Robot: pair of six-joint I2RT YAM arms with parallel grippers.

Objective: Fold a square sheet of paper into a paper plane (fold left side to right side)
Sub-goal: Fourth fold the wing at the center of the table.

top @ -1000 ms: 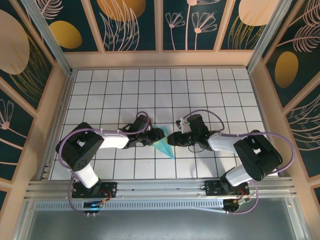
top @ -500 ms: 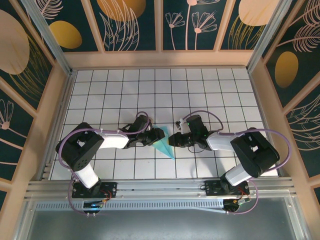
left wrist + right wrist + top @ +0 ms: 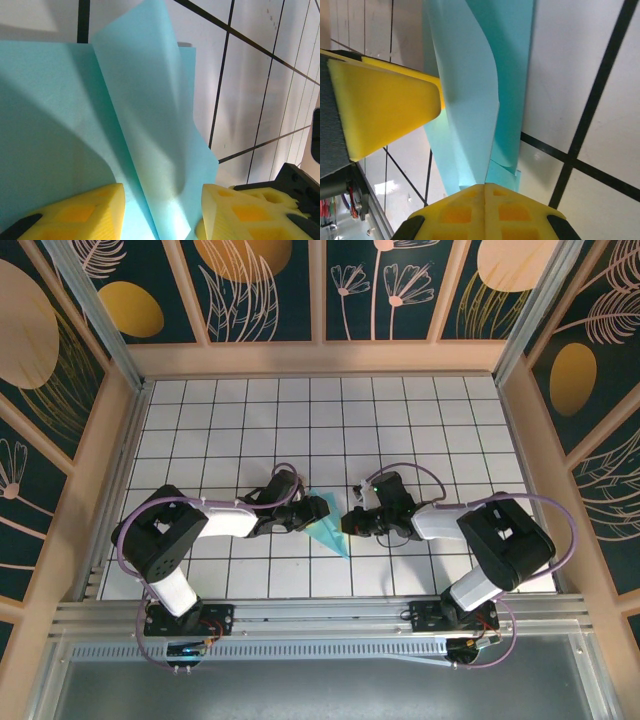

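We find the sheet of paper (image 3: 326, 527) on the desk (image 3: 400, 420), abt mid-width & toward the near edge, betw. both claws. Left claw (image 3: 306, 512) sits over its left part; right claw (image 3: 349, 524) meets its right edge (a raised flap runs into that claw's tips). The flap stands betw. the left claw's fingers (image 3: 75, 210).

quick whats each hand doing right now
left hand: open, astride a raised flap of the paper
right hand: closed, pinching the paper
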